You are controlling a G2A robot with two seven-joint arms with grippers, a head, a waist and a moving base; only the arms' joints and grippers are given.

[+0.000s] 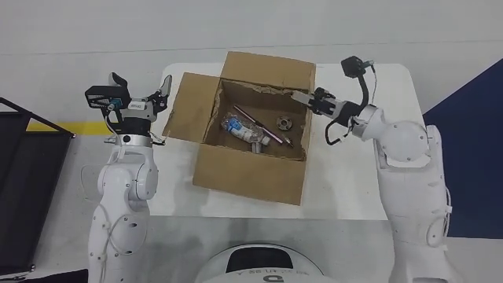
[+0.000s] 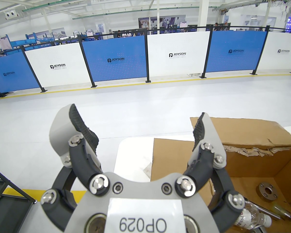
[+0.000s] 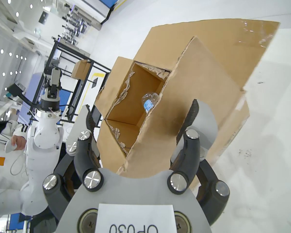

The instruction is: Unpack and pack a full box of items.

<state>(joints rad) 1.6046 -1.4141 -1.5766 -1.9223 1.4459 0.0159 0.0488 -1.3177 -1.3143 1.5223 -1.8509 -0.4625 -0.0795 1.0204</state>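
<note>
The box (image 1: 247, 169) is sitting open on the table (image 1: 354, 189), and its standing flap (image 3: 184, 81) is rising right between the fingers of my right gripper (image 3: 142, 112). I am holding that gripper spread fairly wide around the cardboard. One finger (image 3: 90, 122) is hanging on the inner side, over the box's opening. The other finger (image 3: 196, 115) is lying close against the flap's outer face, though I cannot tell whether it is pressing on it. The flap's edge is looking torn and ragged just ahead of my fingertips.

Beyond the right gripper, down inside the box, a plastic bottle (image 1: 242, 130) is lying on its side. A thin pink rod (image 1: 258, 119) is lying slantwise just beside it. A round metal flange (image 1: 283, 123) is resting on the box floor, nearer to my right gripper than the bottle is.

On the far side of the box from that gripper, the flat flap (image 1: 189, 106) is lying folded outward. My left gripper (image 2: 138, 117) is hanging just past that flap's outer edge, by the table's edge. Its fingers are spread wide and gripping nothing. From it, the flange and the bottle are showing off to one side, inside the box.
</note>
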